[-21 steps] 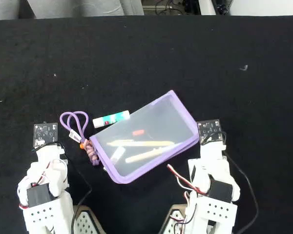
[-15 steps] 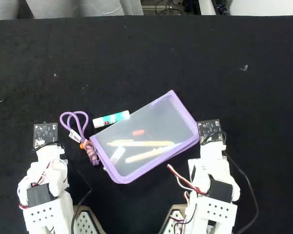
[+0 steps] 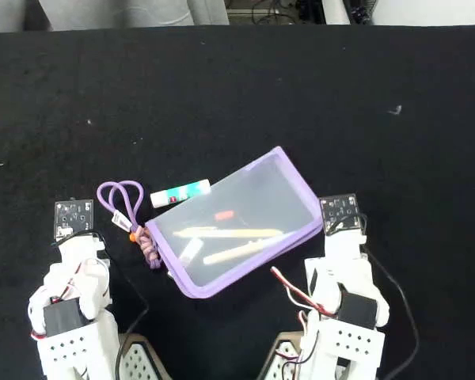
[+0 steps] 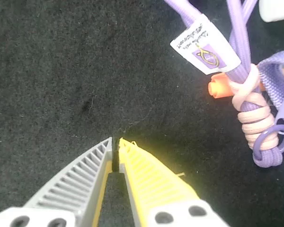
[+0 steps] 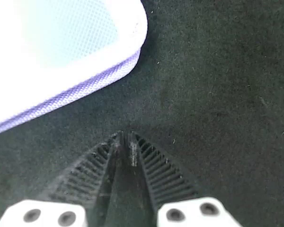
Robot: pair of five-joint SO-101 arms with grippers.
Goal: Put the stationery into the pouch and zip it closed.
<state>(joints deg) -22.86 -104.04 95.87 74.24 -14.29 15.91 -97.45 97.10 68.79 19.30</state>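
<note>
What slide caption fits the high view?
Left arm and right arm flank a purple pouch holding stationery; one white-and-green stick lies outside, near its looped cord.

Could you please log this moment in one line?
left tool shut | right tool shut | pouch holds stationery | white-green stick beside it

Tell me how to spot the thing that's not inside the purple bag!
On the black table, find the clear pouch with purple edging. By its far edge, beside the looped purple cord, lies a short tube. It is white with green bands, and it alone lies outside the pouch.
</note>
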